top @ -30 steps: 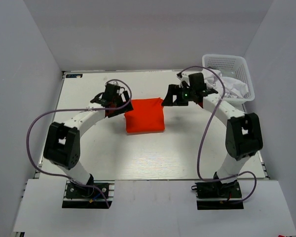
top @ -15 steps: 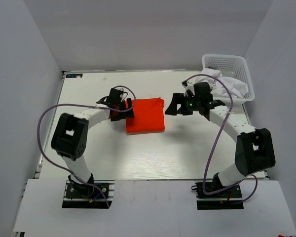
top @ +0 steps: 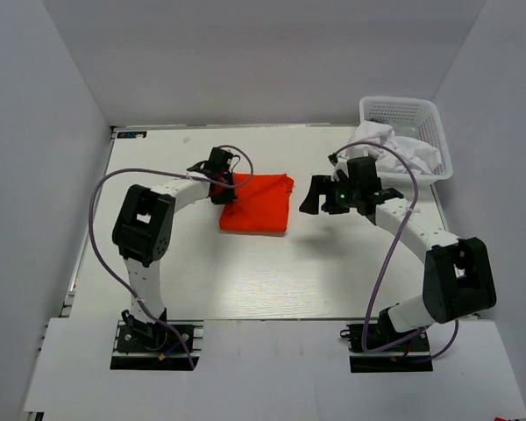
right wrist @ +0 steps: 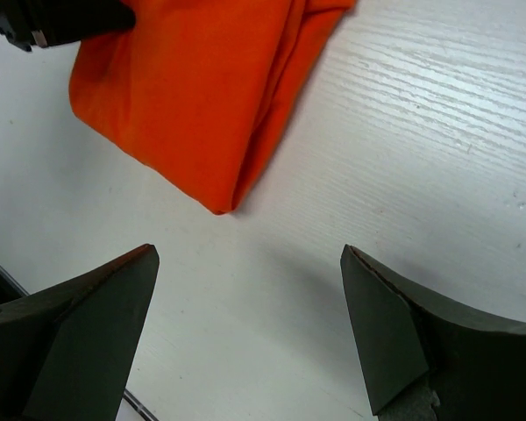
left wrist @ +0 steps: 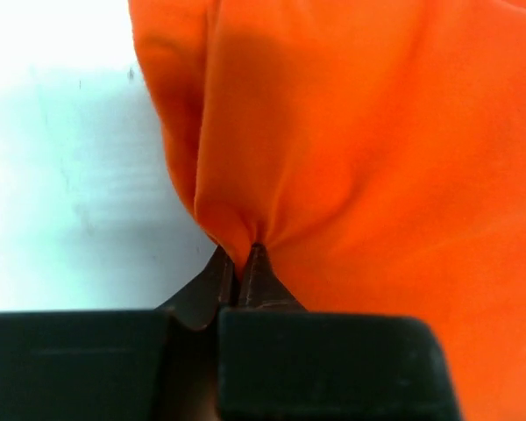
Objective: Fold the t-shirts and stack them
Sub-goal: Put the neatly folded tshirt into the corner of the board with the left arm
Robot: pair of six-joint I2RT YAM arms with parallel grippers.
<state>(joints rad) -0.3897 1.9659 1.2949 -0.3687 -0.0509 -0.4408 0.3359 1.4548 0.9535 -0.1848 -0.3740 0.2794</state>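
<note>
One orange t-shirt [top: 259, 203], pinched by left end effector [left wrist: 242, 255]; right end effector [right wrist: 247, 256] agape

The left claw [left wrist: 238, 263] has gone from wide open beside the orange-red t-shirt [top: 261, 206] to pinched shut on a fold of its left edge, and its arm has swung in toward the cloth. The shirt now lies slightly skewed. The right claw [top: 310, 195] has drawn back from the shirt's far right corner and hangs over the bare surface [top: 245, 272].
</note>
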